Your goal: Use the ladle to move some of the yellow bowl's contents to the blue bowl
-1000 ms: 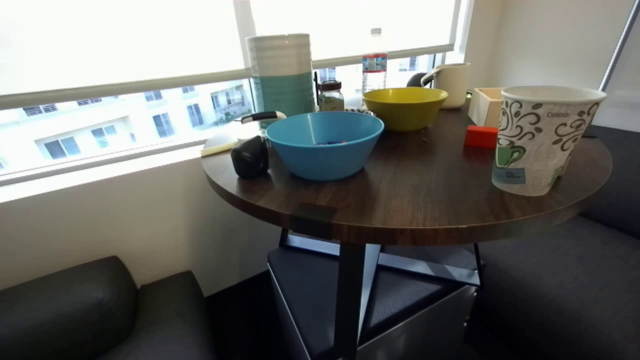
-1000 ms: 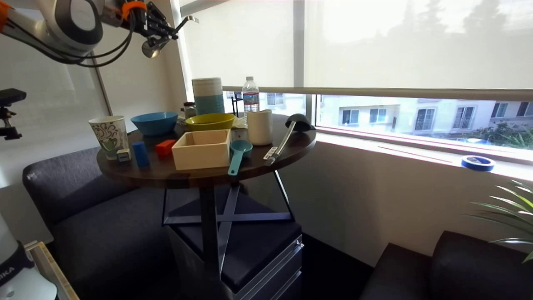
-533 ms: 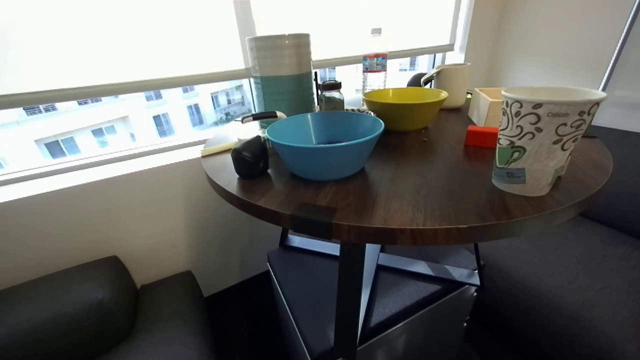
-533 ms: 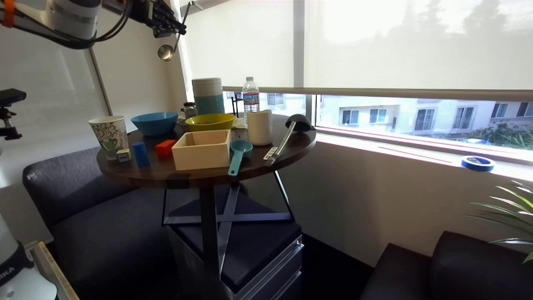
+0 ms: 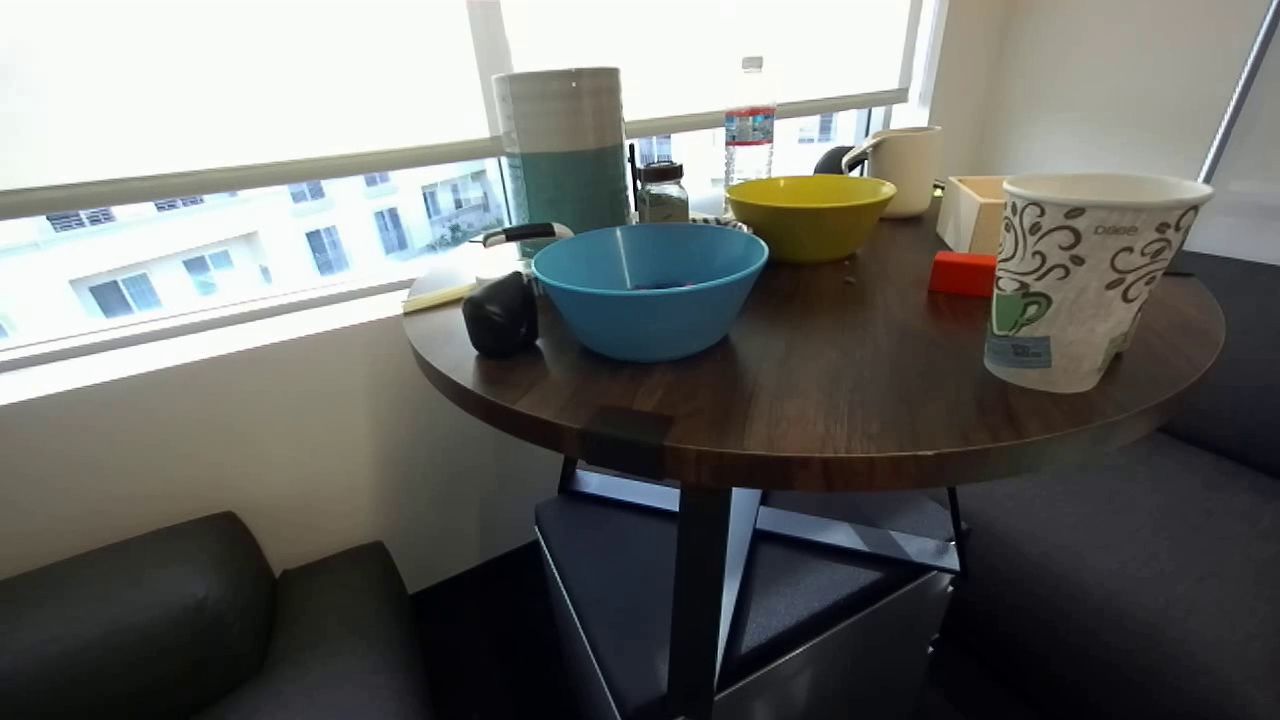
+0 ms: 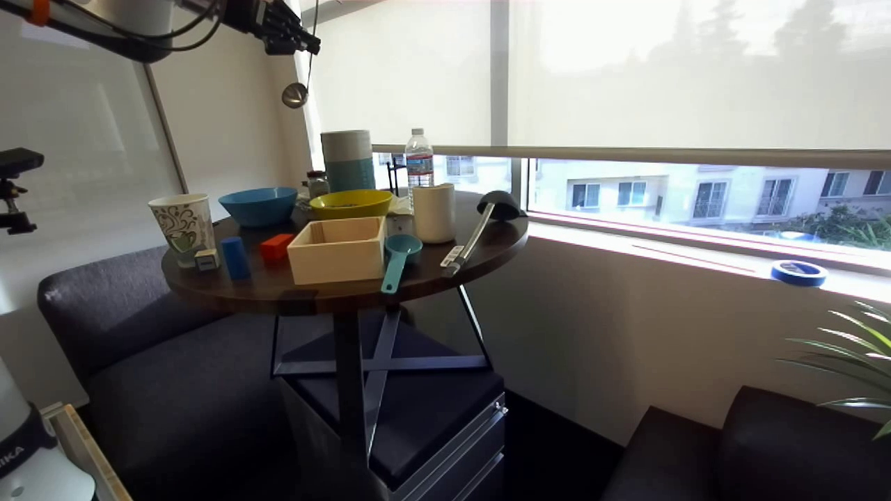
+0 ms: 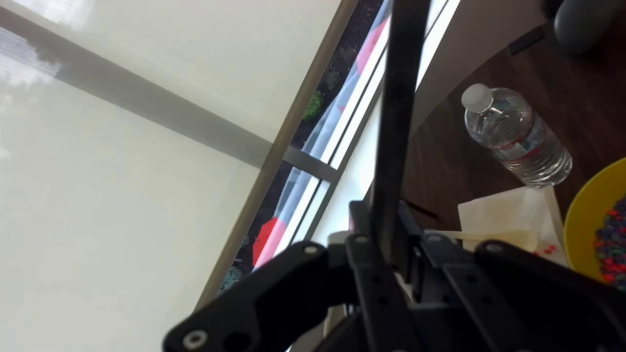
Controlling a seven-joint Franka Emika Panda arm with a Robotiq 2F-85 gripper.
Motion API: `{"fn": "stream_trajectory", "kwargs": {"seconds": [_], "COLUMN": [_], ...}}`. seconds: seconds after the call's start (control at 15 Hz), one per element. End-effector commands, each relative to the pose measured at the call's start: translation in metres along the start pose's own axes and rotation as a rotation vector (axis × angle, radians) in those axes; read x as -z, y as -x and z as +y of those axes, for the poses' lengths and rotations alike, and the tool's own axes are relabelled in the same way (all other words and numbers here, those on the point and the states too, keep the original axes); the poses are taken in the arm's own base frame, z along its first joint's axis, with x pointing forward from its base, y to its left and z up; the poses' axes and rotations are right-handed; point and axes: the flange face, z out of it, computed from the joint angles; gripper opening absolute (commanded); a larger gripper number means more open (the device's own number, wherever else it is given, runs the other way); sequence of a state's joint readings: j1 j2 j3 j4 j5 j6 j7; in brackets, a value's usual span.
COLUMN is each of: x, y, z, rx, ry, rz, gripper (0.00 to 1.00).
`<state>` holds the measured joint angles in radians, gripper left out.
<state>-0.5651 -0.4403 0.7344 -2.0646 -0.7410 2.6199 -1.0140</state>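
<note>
jaws are pinching a round-cupped metal ladle point(image 6: 295, 96), higher than the wood-grained bench point(image 5: 830, 385), where a flaring blue bowl point(image 5: 650, 315) and a yellow bowl point(image 5: 810, 225) of granules point(image 7: 614, 247) are resting, a pale open-topped box point(image 6: 339, 256) standing before the yellow bowl in an exterior view.

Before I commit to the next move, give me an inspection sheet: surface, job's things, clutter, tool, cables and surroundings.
Surface: round tabletop, a small speck lying on it.
Ladle: raised above the tabletop, cup end down; load cannot be told.
Yellow bowl: upright, holding small red and dark pieces.
Blue bowl: upright, some contents showing inside.
Clutter: paper cup, blue cylinder, red block, wooden box, teal scoop and water bottle on the tabletop.
Tool: shut on the ladle's handle.
Cables: black cables loop by the arm; contact with the tabletop things: nothing seen.
Surroundings: window shades partly lowered; blue tape roll on the sill.
</note>
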Motion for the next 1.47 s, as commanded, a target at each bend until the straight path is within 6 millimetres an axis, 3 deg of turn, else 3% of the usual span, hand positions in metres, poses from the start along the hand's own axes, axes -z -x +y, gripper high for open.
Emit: {"fn": "stream_trajectory", "kwargs": {"seconds": [0.0,0.27,0.33,0.4,0.8,0.87,1.4], "x": [-0.026,-0.049,-0.037,-0.042,-0.043,-0.043,-0.068], "y": [-0.011,-0.022,-0.021,-0.022,-0.024,-0.024,-0.033], "z": [0.028,0.046,0.027,0.028,0.027,0.027,0.055], "rx": [0.037,0.072,0.069,0.066,0.064,0.064,0.256], "ry": [-0.015,-0.038,-0.046,-0.055,-0.06,-0.06,-0.018], "rz": [-0.014,-0.018,-0.012,0.0,0.015,0.015,-0.084], "gripper": [0.04,0.04,0.04,0.15,0.15,0.04,0.04]}}
